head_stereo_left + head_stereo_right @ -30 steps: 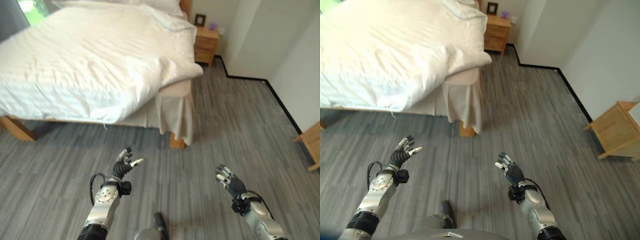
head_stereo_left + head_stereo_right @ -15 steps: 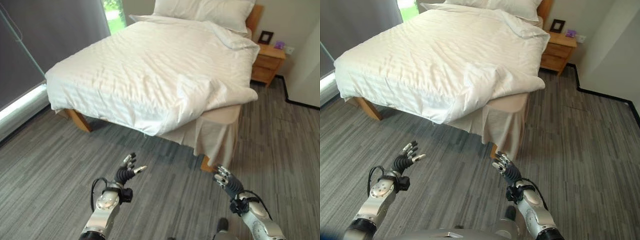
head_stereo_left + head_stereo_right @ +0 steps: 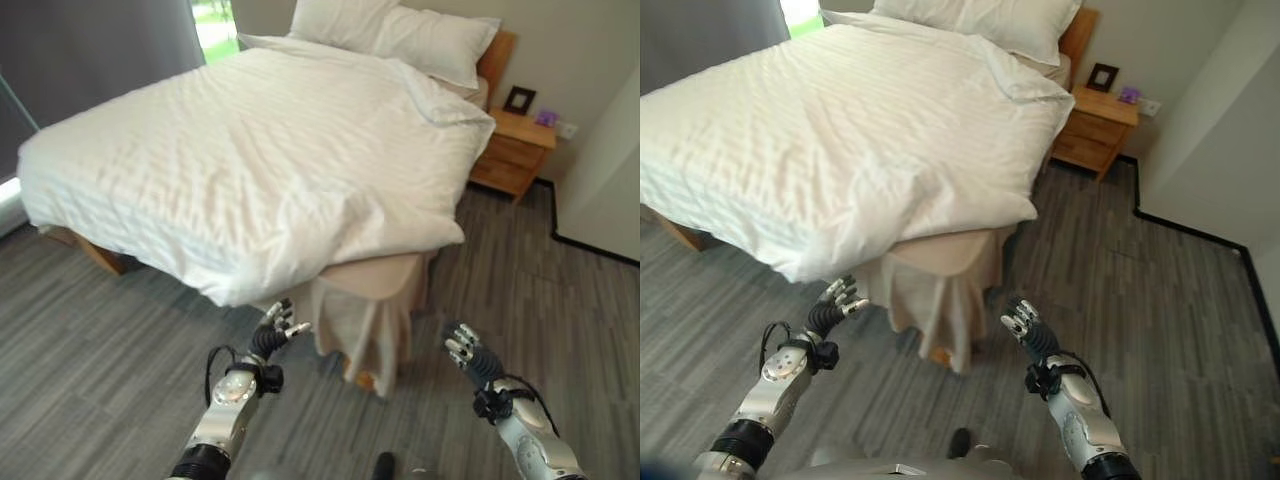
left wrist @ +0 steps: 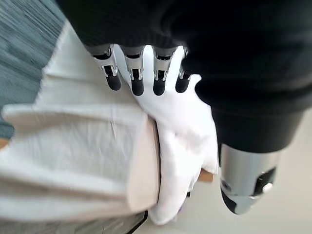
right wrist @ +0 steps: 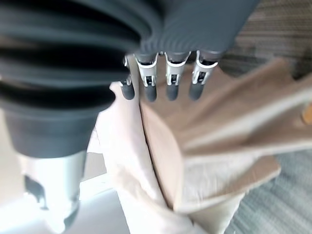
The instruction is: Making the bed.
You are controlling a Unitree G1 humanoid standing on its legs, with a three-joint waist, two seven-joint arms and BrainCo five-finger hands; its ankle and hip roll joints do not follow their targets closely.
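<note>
We take the wooden-framed bed with its beige skirt as our landmark. A white, faintly striped duvet covers most of it, lying rumpled and slightly askew: at the foot corner nearest us the duvet's edge stops short, and the beige mattress corner and the hanging skirt below it are exposed. Two white pillows lie at the head of the bed, against the wooden headboard. Beside the head of the bed stands a light wooden nightstand with a small dark picture frame on top.

Our left hand is raised over the grey striped carpet, just in front of the bed's exposed corner, fingers straight and spread, holding nothing and not touching the duvet. Our right hand is held up on the other side of that same corner, near the skirt, its fingers likewise straight and empty. In both wrist views the mattress corner and the white duvet lie just past the fingertips.
</note>
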